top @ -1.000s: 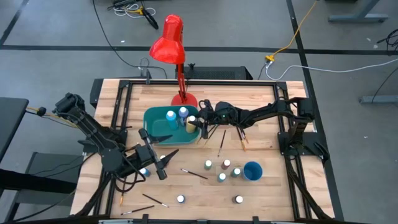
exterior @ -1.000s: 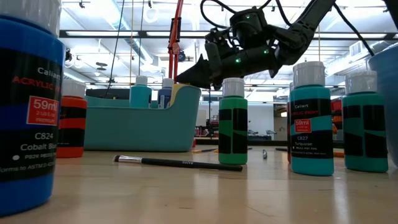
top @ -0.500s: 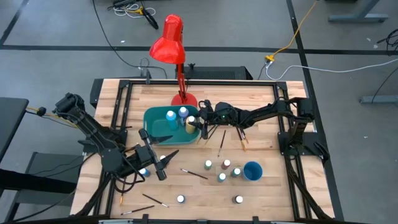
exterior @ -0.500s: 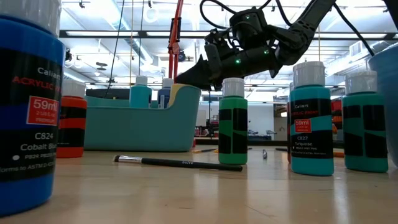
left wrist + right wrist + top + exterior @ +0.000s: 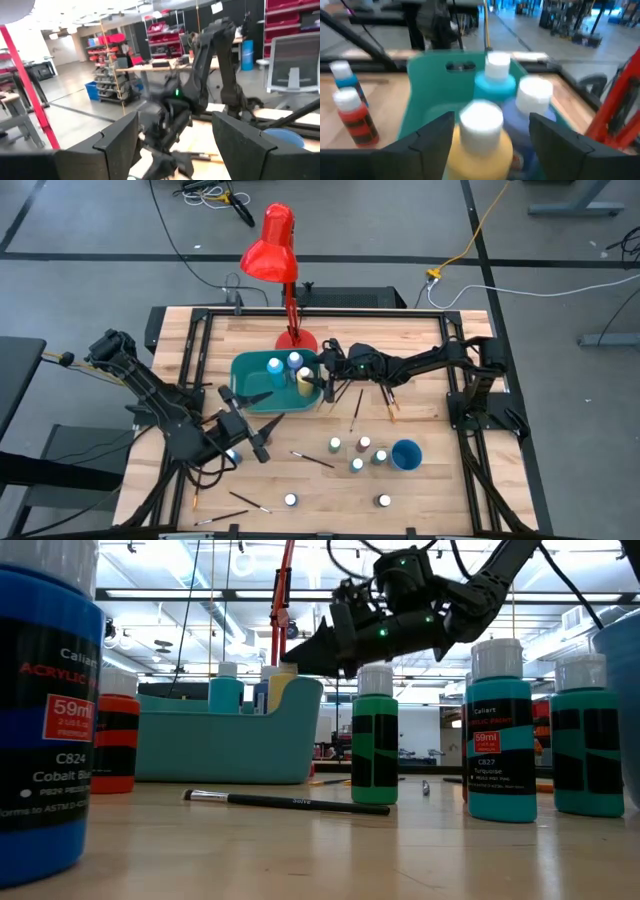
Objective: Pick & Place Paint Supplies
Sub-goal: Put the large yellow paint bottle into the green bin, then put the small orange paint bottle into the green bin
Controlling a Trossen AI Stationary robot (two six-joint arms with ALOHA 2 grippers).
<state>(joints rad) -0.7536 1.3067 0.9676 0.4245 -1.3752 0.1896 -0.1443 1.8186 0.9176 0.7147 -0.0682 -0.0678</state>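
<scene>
Right gripper point(image 5: 322, 377) just opened wide above the bin point(image 5: 250, 365) mid-table, yellow bottle point(image 5: 305, 376) now released inside. Left gripper point(image 5: 262, 398) open, waiting.

teal bin point(image 5: 252, 370) mid-table, red desk lamp point(image 5: 272, 250) behind it, blue cup point(image 5: 406, 454) nr front-right

Bin point(image 5: 252, 385) sits mid-table, just in front of the lamp base point(image 5: 296, 339). Three bottles point(image 5: 288, 366) stand in the bin's right end. Right gripper point(image 5: 318, 381) hangs over that end — fingers apart, nothing held. Left gripper point(image 5: 253, 406) is at the bin's front-left edge, open. Front-right of the bin: four bottles point(image 5: 357, 452) clustered, w/ the cup point(image 5: 406, 453) just right of them. Brushes point(image 5: 313, 459) lie between bin and cluster.
</scene>
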